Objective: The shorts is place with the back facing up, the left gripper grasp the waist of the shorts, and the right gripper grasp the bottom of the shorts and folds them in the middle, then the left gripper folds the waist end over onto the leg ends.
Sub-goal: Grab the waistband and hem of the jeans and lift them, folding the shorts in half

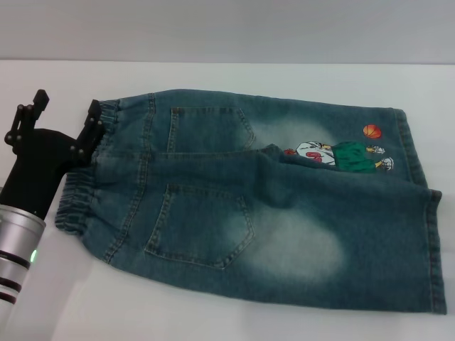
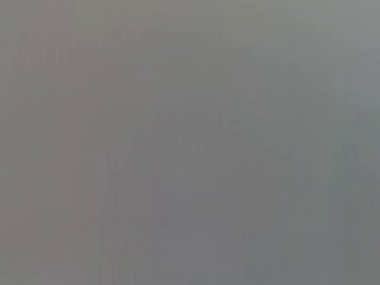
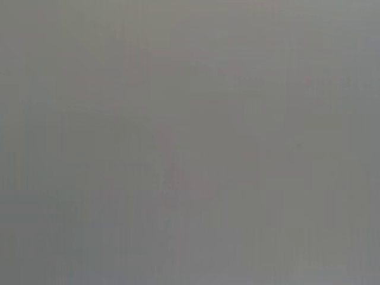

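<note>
left hand point(image 1: 65, 114) sits at the left edge of the head view, fingers spread wide with nothing pinched. one fingertip point(image 1: 40, 95) pokes up over bare worktop point(image 1: 213, 74), the other point(image 1: 94, 108) is right at the far corner of the waist point(image 1: 89, 167), touching or just over the ruffled band, can't tell which. its silver arm with the green light runs down to the lower left corner.

the shorts point(image 1: 270, 206) lie flat, back up, across the middle of the frame, waist pointing left, both patch pockets showing. the bottom of the shorts point(image 1: 426, 213) is over on the right edge, with the cartoon print point(image 1: 341, 155) on the upper leg close to the hem.

right hand isn't in the head view, and both wrist views are just blank grey.
</note>
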Available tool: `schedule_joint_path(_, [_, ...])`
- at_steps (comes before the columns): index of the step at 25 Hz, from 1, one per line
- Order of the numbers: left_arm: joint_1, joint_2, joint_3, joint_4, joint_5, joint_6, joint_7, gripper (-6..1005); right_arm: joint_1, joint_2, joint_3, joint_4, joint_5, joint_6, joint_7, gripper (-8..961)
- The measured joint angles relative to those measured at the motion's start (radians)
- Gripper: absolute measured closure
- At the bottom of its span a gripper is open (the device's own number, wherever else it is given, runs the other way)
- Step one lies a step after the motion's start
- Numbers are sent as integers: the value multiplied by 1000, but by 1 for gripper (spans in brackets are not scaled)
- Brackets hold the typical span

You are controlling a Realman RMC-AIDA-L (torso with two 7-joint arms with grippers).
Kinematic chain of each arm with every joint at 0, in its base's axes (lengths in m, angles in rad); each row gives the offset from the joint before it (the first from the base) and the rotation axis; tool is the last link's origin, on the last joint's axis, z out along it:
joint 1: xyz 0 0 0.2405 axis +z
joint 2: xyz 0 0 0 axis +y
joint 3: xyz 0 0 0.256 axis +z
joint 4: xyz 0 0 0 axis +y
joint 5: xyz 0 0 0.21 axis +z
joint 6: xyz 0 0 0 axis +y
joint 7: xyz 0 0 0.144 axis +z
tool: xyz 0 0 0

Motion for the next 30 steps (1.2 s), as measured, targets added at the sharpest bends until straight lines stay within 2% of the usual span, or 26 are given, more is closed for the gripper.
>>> schedule_joint_path(14, [3,3,8,-10,5,-22,-20,197,-6,-1,-3,0,-17,-13,9,286])
schedule_joint_path(16, [2,7,19,-18,12,-43,-33,198,-3,-5,-11,6,-41,-37,27,286])
schedule_joint_path(20, [5,17,30,-83,14,-117,-37,200,-6,-20,-41,87,-66,-186,129,286])
schedule_joint_path(22, [10,25,24,-128,19,-177,-32,201,-33,-33,-52,184,-101,-290,180,286])
schedule_joint_path(25, [18,44,-7,-211,25,-287,-17,201,-150,-51,-55,486,-242,-580,282,286])
schedule_joint_path(28, [39,57,-58,-303,26,-399,8,201,-259,-46,-56,865,-417,-969,401,285])
schedule_joint_path(30, [78,79,-119,-438,26,-551,33,201,-305,-44,-61,1056,-529,-1157,523,285])
